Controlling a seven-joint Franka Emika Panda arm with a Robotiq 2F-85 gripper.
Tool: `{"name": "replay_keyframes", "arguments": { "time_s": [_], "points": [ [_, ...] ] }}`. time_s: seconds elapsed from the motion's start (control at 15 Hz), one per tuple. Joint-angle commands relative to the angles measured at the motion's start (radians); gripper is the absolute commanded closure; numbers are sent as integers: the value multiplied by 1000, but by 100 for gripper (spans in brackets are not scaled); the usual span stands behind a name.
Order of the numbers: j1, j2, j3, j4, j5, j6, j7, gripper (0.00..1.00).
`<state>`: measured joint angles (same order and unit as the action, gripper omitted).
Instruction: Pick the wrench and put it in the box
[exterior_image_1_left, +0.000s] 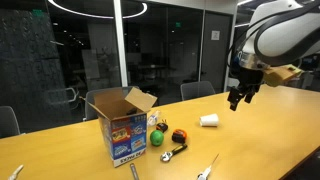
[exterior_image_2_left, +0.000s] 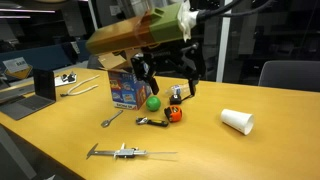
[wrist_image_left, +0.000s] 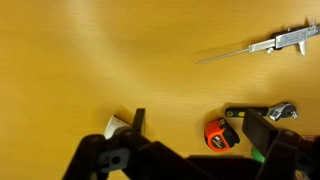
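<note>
The wrench, black-handled with a silver head, lies on the wooden table in both exterior views (exterior_image_1_left: 172, 153) (exterior_image_2_left: 152, 122) and shows in the wrist view (wrist_image_left: 240, 111), partly behind a finger. The open cardboard box (exterior_image_1_left: 120, 125) (exterior_image_2_left: 125, 88) stands upright nearby. My gripper (exterior_image_1_left: 238, 98) (exterior_image_2_left: 165, 80) (wrist_image_left: 200, 125) is open and empty. It hangs well above the table, off to the side of the orange tape measure (wrist_image_left: 222, 133) and the wrench.
A green ball (exterior_image_1_left: 157, 140) (exterior_image_2_left: 153, 102) sits between the box and the tape measure (exterior_image_2_left: 173, 114). A white cup (exterior_image_1_left: 209, 120) (exterior_image_2_left: 237, 121) (wrist_image_left: 118, 126) lies on its side. A caliper (exterior_image_1_left: 207, 168) (exterior_image_2_left: 125, 153) (wrist_image_left: 270, 45) and a small silver tool (exterior_image_2_left: 112, 118) lie on the table.
</note>
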<state>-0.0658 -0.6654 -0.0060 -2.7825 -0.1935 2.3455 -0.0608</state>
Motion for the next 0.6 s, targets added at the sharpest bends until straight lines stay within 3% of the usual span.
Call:
{"name": "replay_keyframes", "arguments": {
  "time_s": [0.0,0.53],
  "points": [
    [1,-1,-1,2,0,-2,1,0],
    [2,30,19,32,16,-17,49,0]
  ]
}}
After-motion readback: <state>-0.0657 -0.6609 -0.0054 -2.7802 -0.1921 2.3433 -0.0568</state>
